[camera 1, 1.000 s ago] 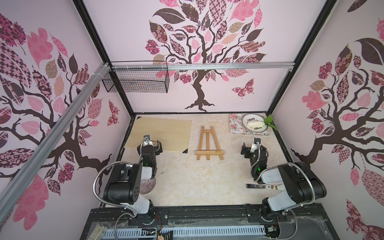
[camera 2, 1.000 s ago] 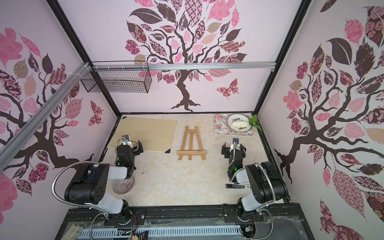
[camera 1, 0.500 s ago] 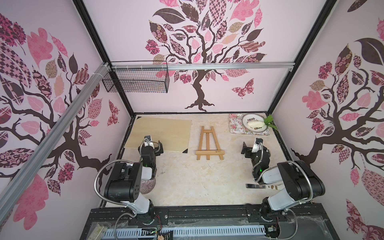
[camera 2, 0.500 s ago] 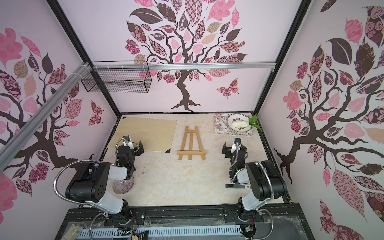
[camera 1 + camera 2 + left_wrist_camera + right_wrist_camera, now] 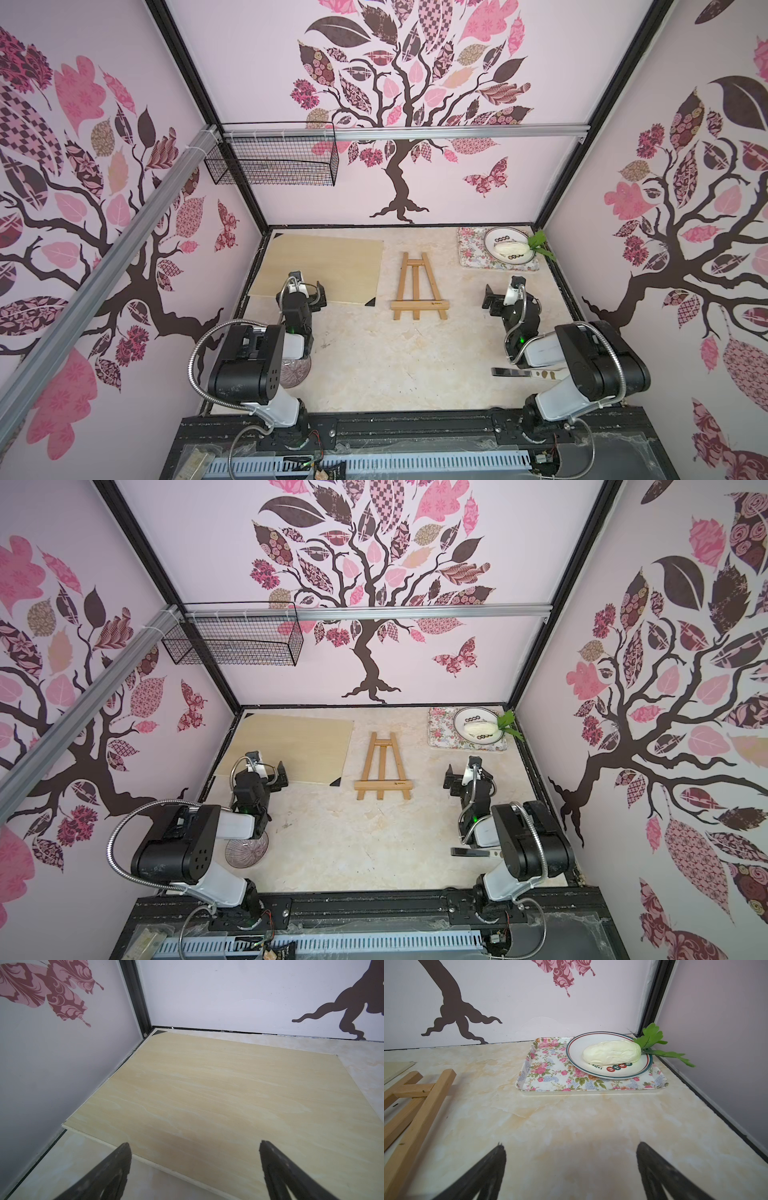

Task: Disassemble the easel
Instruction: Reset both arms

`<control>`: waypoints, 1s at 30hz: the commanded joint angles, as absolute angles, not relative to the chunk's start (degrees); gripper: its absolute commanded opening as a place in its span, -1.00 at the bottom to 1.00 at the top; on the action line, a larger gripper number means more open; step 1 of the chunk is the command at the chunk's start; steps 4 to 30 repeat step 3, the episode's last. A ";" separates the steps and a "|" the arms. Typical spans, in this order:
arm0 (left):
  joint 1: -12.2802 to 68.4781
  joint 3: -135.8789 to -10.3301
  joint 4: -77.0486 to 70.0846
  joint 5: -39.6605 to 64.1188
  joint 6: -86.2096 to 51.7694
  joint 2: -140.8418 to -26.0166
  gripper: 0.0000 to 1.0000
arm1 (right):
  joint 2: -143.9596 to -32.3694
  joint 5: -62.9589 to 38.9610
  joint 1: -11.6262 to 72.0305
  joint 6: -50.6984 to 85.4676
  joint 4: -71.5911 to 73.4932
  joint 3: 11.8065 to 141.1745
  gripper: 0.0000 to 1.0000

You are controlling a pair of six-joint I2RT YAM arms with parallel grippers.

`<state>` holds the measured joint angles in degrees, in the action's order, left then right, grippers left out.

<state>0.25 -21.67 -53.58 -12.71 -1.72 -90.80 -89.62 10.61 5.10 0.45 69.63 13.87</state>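
Easel unmoved, both arms seemingly nudged slightly forward since

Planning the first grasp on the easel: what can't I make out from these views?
- Easel joints: too small in both top views; the frame edge crops it in the right wrist view.
- Glass dish: partly hidden under the left arm.
- Flat tool: partly hidden under the right arm.

Robot test booth — tree-decal walls, marble-look tabletop.
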 commanded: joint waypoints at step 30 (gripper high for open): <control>0.04 -20.88 -55.46 -12.31 -2.17 -90.80 0.96 | -90.09 10.14 4.83 0.90 69.95 15.07 0.99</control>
